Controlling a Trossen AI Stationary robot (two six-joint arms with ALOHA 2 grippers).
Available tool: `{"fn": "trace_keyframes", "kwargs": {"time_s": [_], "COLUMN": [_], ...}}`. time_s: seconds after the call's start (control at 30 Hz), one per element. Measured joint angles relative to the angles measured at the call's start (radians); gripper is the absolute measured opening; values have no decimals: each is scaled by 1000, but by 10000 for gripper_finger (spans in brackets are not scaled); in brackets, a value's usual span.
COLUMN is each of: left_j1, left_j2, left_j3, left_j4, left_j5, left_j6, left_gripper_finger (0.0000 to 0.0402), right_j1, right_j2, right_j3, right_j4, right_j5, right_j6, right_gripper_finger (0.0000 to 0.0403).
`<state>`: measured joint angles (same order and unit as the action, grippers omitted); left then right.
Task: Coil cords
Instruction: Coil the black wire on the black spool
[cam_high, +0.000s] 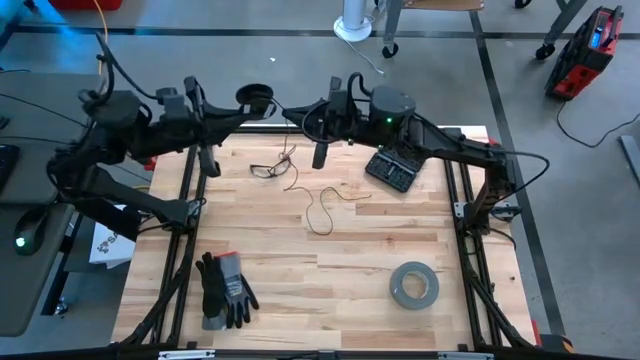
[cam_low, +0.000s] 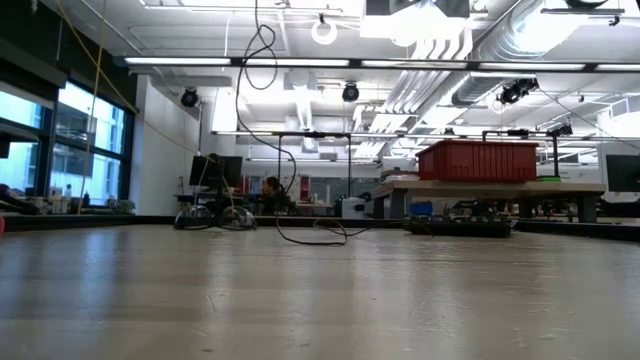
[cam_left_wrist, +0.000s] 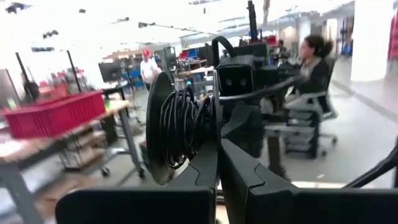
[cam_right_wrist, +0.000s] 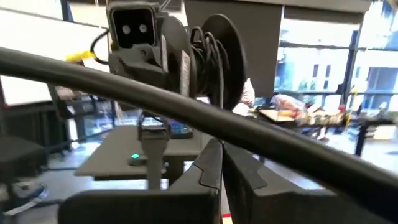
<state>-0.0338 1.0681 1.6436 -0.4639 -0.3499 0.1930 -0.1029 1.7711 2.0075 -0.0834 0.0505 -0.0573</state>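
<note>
The small black spool (cam_high: 257, 97) hangs high over the table's far edge, with dark cord wound on it (cam_left_wrist: 183, 124). My left gripper (cam_high: 243, 108) comes from the left and is shut at the spool. The thin cord (cam_high: 320, 205) drops from up there (cam_low: 262, 40) and lies in loose loops on the wood, with a small tangle (cam_high: 268, 168) nearer the far edge. My right gripper (cam_high: 305, 118) is shut just right of the spool and faces it (cam_right_wrist: 214, 53). Whether it touches the cord I cannot tell. My left gripper (cam_left_wrist: 217, 149) has the spool at its fingertips, at the flange (cam_left_wrist: 208, 134) on the fingers' side; the fingers themselves hide the exact spot. The fingers reach about level, from the table's left. The spool is lifted clear, its round face (cam_left_wrist: 157, 127) turned sideways.
A grey tape roll (cam_high: 413, 285) lies near the right front. Dark work gloves (cam_high: 225, 290) lie at the left front. A black keypad-like device (cam_high: 392, 170) sits under the right arm. The middle of the wooden top (cam_high: 350, 255) holds only the loose cord.
</note>
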Motion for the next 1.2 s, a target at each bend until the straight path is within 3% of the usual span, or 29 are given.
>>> {"fn": "trace_keyframes", "kwargs": {"time_s": [0.1, 0.33, 0.47, 1.2], "left_j1": [0, 0, 0, 0], "left_j2": [10, 17, 18, 21], "left_j3": [0, 1, 1, 1], "left_j4": [16, 135, 163, 178], "left_j5": [-3, 54, 54, 60], "left_j6": [45, 47, 47, 19], "left_gripper_finger": [0, 1, 1, 1], "right_j1": [1, 0, 1, 6], "right_j2": [-13, -33, -34, -18], "right_j3": [0, 2, 1, 0], "right_j4": [-29, -196, -235, -284], "right_j5": [-2, 17, -22, -13], "right_j6": [73, 106, 144, 49], "right_gripper_finger": [15, 109, 139, 144]}}
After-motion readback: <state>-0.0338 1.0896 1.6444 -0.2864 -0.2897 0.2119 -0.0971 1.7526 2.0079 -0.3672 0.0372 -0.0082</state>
